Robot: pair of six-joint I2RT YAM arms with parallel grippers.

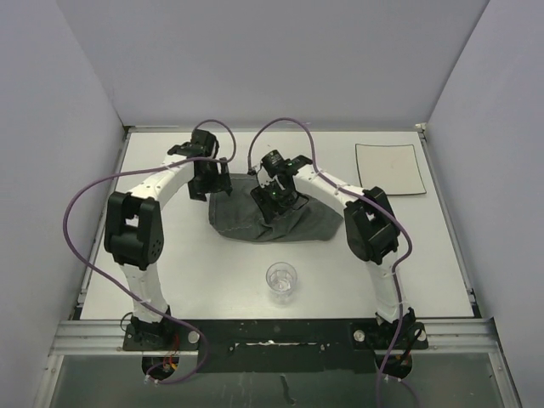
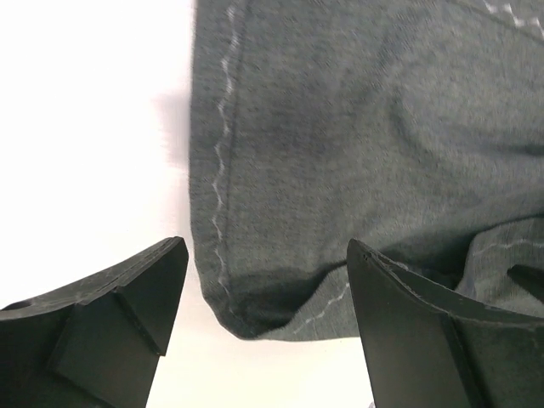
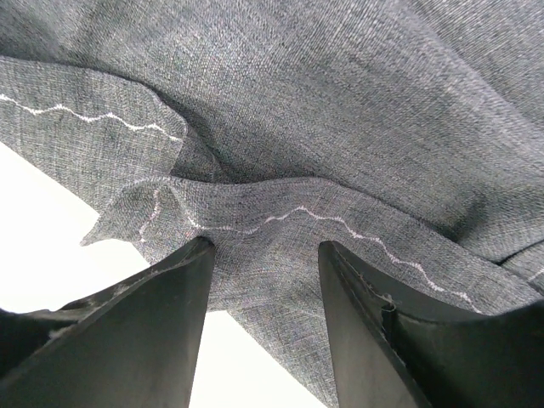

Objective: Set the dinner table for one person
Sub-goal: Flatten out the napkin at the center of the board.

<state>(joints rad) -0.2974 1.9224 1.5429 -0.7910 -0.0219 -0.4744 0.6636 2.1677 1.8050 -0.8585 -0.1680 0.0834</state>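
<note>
The dinner table (image 1: 170, 272) is a wide white top. A dark grey stitched placemat (image 1: 289, 223) lies rumpled at its middle. My left gripper (image 1: 209, 180) hangs open at the mat's near left corner; in the left wrist view the gripper (image 2: 268, 242) straddles that corner of the placemat (image 2: 340, 144) without gripping it. My right gripper (image 1: 275, 198) is over the mat's near middle; in the right wrist view the gripper (image 3: 268, 243) is open, with a raised fold of the placemat (image 3: 280, 225) at its fingertips. A small white square plate (image 1: 389, 168) sits far right. A clear glass (image 1: 281, 280) stands near front centre.
Grey walls close the table in on the left, back and right. A metal rail (image 1: 272, 331) with both arm bases runs along the near edge. Purple cables loop above both arms.
</note>
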